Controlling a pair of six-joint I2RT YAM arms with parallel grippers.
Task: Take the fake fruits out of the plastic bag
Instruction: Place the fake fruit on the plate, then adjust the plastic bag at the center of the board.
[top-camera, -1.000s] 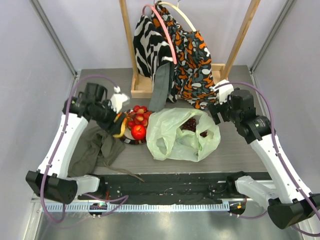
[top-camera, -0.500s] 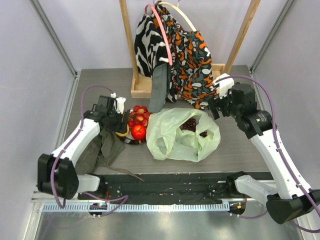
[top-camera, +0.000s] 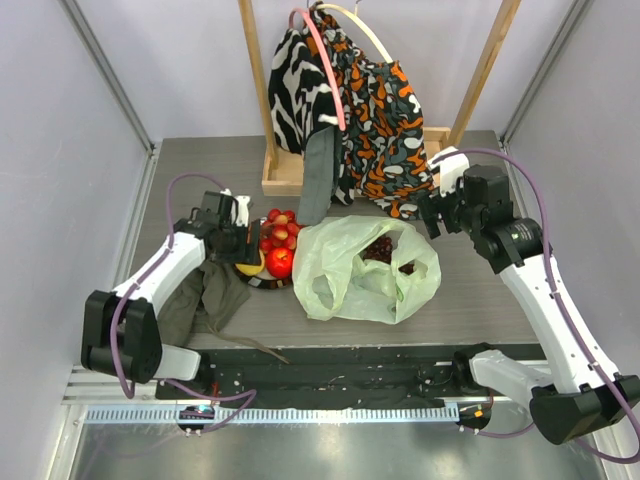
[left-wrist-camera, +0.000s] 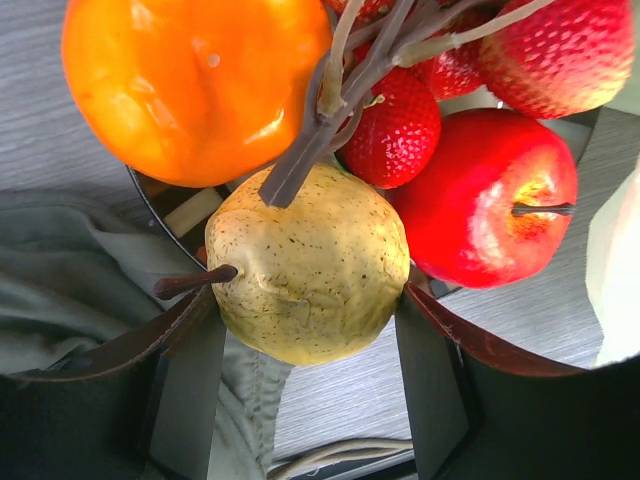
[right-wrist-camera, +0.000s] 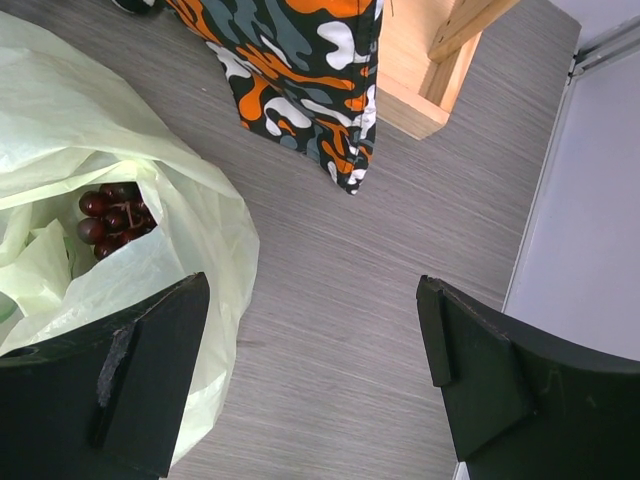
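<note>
Left gripper (left-wrist-camera: 305, 305): partly closed, its fingers clamping the yellow fruit (left-wrist-camera: 310, 265) from both sides.
Right gripper (right-wrist-camera: 312, 290): spread wide, empty; the plastic bag (right-wrist-camera: 200, 200) holding grapes (right-wrist-camera: 110, 215) lies beside one finger.

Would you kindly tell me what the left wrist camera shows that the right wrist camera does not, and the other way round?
Only the left wrist: a pear gripped in the left hand, an orange, strawberries, an apple, a plate and a grey cloth.
Only the right wrist: the open right hand, the plastic bag holding grapes, a patterned garment, a wooden frame.
Both: the grey table.
</note>
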